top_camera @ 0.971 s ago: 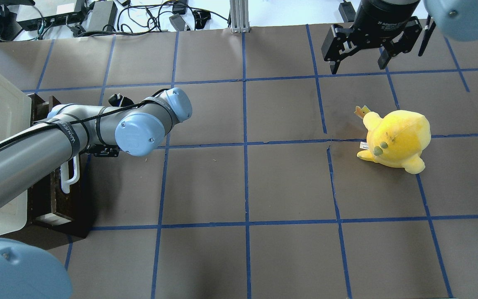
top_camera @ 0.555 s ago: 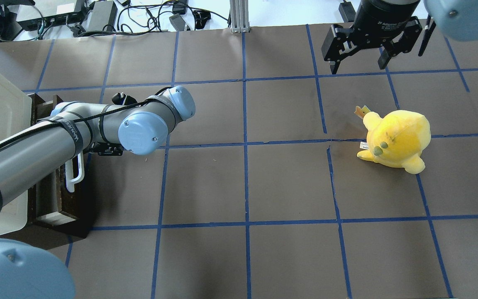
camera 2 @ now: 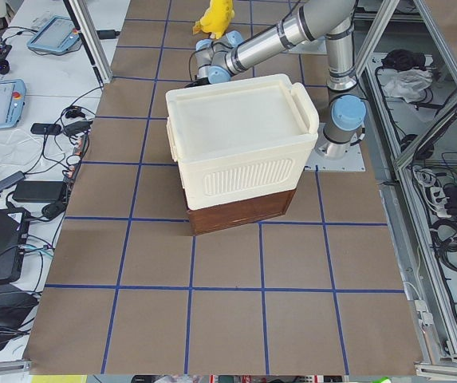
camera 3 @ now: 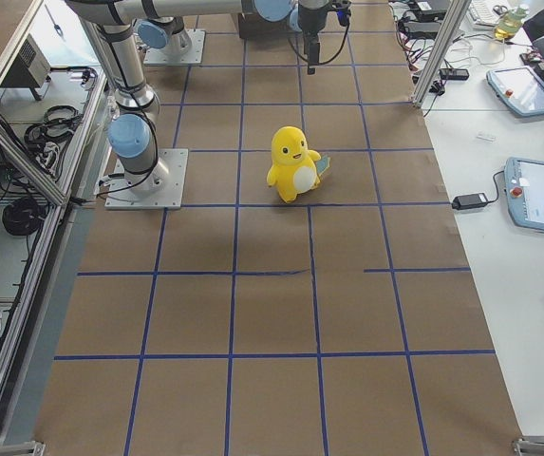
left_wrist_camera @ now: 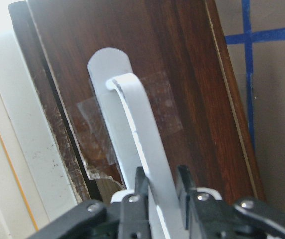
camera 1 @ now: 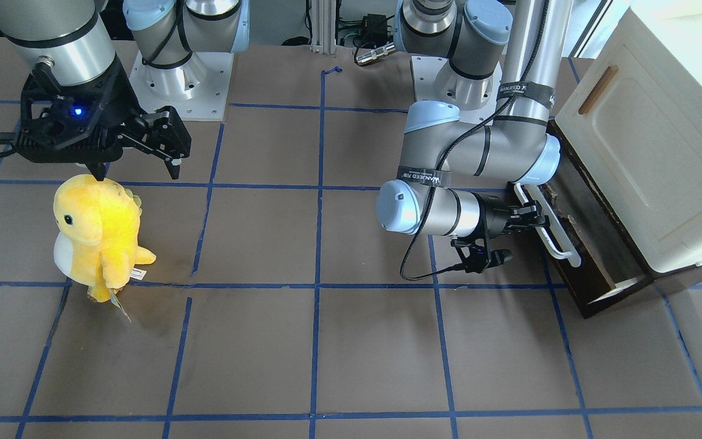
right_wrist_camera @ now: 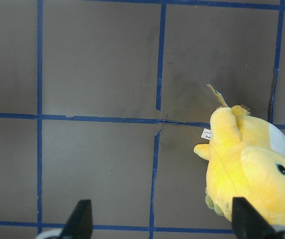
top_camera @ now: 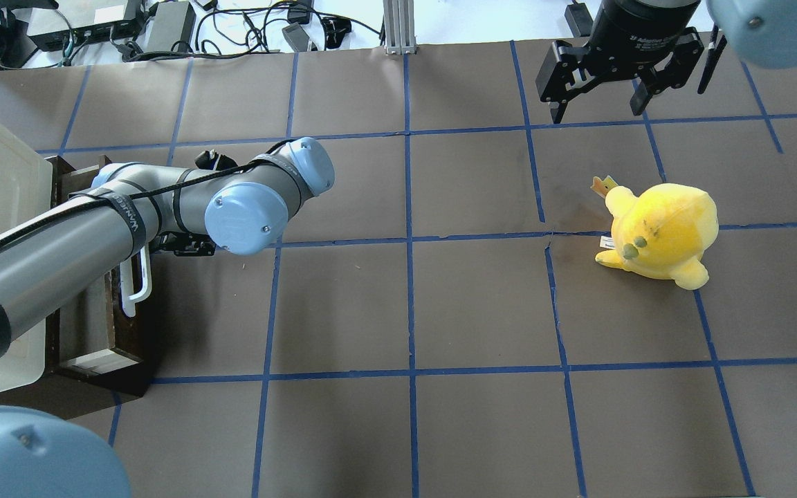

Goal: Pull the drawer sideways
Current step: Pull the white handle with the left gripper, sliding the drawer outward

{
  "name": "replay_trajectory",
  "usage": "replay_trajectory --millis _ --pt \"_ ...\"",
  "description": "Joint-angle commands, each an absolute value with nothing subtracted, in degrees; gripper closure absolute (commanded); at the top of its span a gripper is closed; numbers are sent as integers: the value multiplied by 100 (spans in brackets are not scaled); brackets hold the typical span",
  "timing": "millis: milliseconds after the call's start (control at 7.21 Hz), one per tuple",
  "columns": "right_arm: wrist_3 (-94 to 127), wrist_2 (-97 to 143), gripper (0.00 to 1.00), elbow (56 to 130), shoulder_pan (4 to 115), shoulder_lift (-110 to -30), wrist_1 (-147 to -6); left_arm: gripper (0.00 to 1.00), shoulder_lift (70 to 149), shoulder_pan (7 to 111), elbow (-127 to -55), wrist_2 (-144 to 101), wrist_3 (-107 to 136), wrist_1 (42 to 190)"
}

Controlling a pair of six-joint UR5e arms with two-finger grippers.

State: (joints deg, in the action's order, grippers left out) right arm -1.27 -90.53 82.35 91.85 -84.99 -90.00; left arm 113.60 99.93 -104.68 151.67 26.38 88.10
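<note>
The drawer (camera 1: 595, 256) has a dark brown front and a long white bar handle (camera 1: 551, 228). It sits under the cream-white cabinet (camera 1: 649, 152) and stands partly pulled out, with a pale inner side showing. My left gripper (camera 1: 532, 219) is shut on the handle. In the left wrist view the fingers (left_wrist_camera: 141, 185) clamp the white handle (left_wrist_camera: 137, 129) against the brown front (left_wrist_camera: 187, 74). In the overhead view the drawer (top_camera: 132, 332) and handle (top_camera: 141, 277) lie at the left, and my arm covers the left gripper. My right gripper (top_camera: 597, 111) is open and empty, far away.
A yellow plush toy (top_camera: 661, 232) stands on the right half of the table, just below my right gripper (camera 1: 138, 172); it also shows in the right wrist view (right_wrist_camera: 251, 169). The brown table cover (top_camera: 405, 311) has a blue tape grid. Cables lie beyond the far edge.
My left arm has moved to the right in the overhead view, with the handle in its grip. The drawer has slid further out of the cabinet. The right arm has not moved.
</note>
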Motion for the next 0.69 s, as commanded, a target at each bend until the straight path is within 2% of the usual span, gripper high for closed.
replay_trajectory --millis 0,555 --pt "-123 -9053 0 8235 9185 -8499 -9000 90 11399 10168 -10397 15152 2637 8824" --pt "-123 -9053 0 8235 9185 -8499 -9000 90 11399 10292 -10274 15038 2628 8842"
